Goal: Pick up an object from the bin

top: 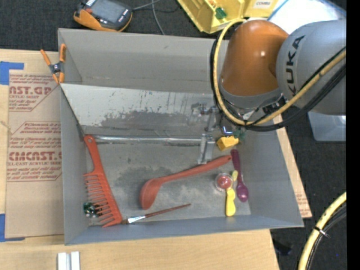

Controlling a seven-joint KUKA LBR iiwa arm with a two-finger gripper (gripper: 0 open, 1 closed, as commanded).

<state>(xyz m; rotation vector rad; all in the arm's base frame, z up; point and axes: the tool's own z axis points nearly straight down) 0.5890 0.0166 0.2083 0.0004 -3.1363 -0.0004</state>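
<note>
Grey bin [140,55] | gripper [208,153] over handle end of red ladle [185,176], open or closed I cannot tell | ladle probably light, stiff, smooth; take mid-handle

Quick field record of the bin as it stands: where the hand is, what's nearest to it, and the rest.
hand: low in the grey metal bin, right half
nearest: long red-orange plastic ladle, handle just under the hand; small yellow block to its right
contact: cannot tell
right: purple plastic spoon, yellow plastic spoon, pink round piece, clustered
left: orange plastic comb
front: thin red-handled brush
</note>
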